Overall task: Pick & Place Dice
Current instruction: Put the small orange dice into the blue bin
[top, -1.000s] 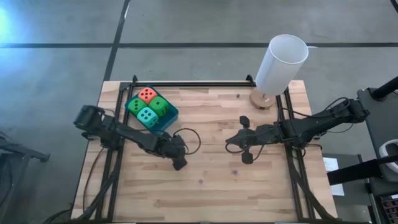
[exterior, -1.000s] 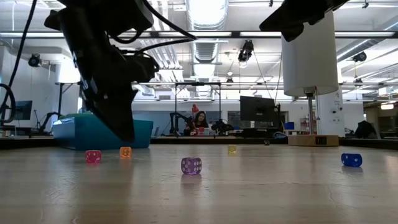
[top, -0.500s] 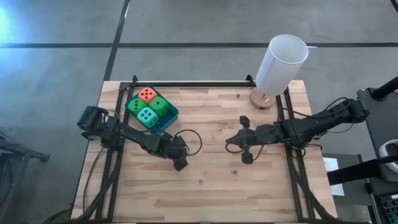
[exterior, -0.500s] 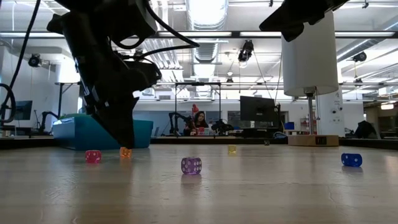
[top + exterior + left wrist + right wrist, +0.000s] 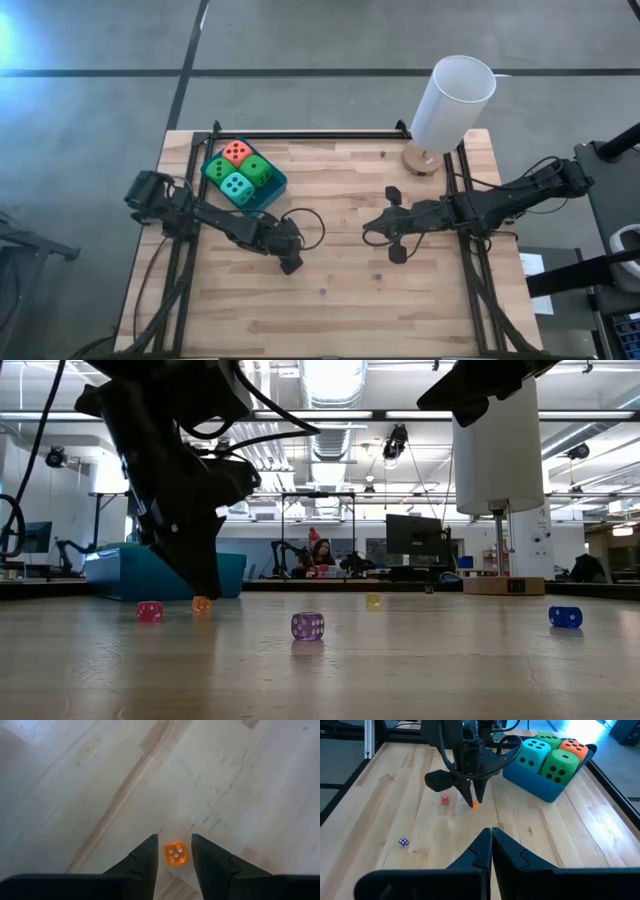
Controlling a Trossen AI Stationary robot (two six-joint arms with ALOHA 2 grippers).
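Four soft dice sit in the blue tray (image 5: pixel 277 186) at the far left: one orange-red (image 5: pixel 236 152), two green (image 5: pixel 257 170) (image 5: pixel 217 170), one teal (image 5: pixel 236 186). My left gripper (image 5: pixel 175 837) points steeply down near the table's middle. It is open, with one finger on each side of a tiny orange die (image 5: pixel 175 854) that rests on the wood, and a thin gap shows on both sides. My right gripper (image 5: pixel 491 832) hangs shut and holding nothing above the table's right half, pointing toward the left arm.
More tiny dice lie on the wood: pink (image 5: pixel 445 799) beside the orange one, purple (image 5: pixel 403 842) nearer the front, yellow (image 5: pixel 373 600) and blue (image 5: pixel 565 617) farther right. A white cylinder on a wooden base (image 5: pixel 452 105) stands at the far right corner.
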